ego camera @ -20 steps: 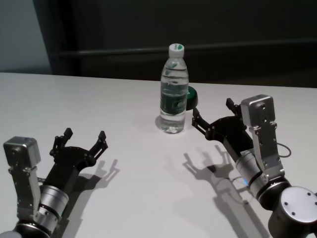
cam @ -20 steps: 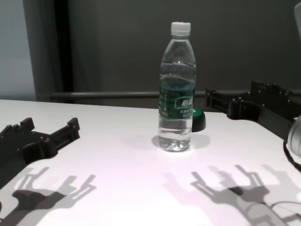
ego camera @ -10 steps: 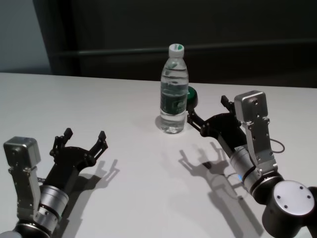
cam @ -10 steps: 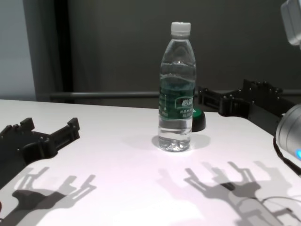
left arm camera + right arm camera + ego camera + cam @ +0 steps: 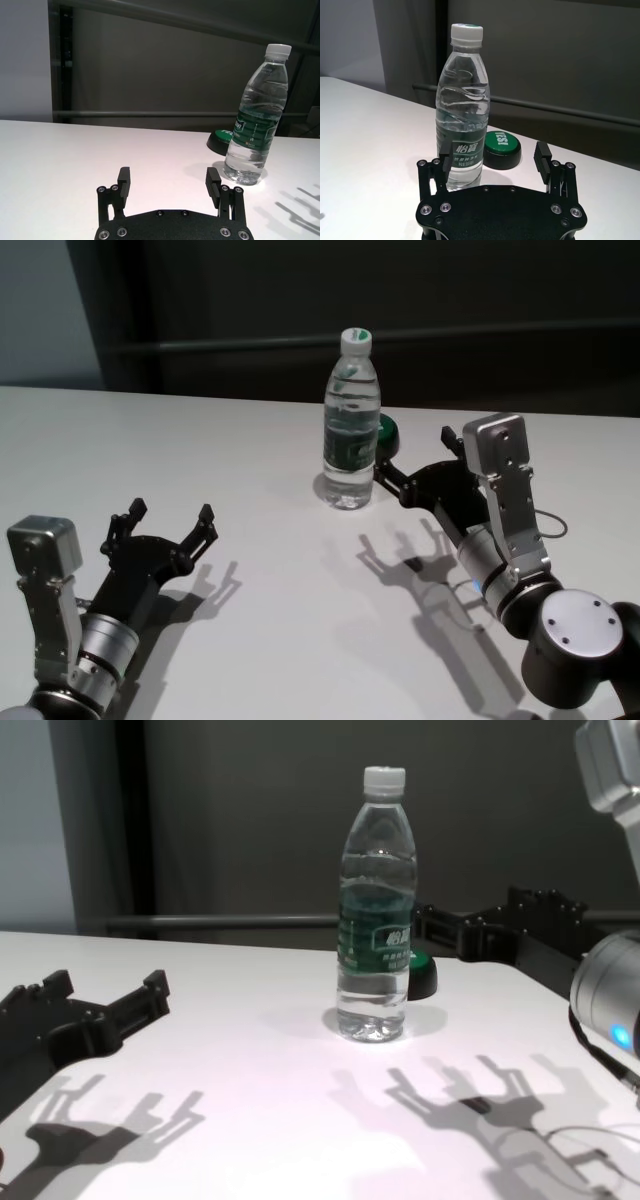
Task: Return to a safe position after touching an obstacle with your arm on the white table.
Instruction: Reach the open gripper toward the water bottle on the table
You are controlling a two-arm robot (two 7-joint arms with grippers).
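Right gripper (image 5: 415,468) nearer bottle (image 5: 351,421)

Both arms look the same. Each tool is matte black: the left tool (image 5: 170,521) and the right tool (image 5: 418,465) have a flat black plate with two short, blocky fingers (image 5: 123,181). Small silver screw heads are in rows along the plate and at the finger bases. Behind each tool there is a silver-grey, box-shaped camera housing (image 5: 44,543). The wrist segments are brushed metal cylinders. The right arm has a silver round joint cap (image 5: 578,633) with small screws, a thin grey cable, and a blue light.
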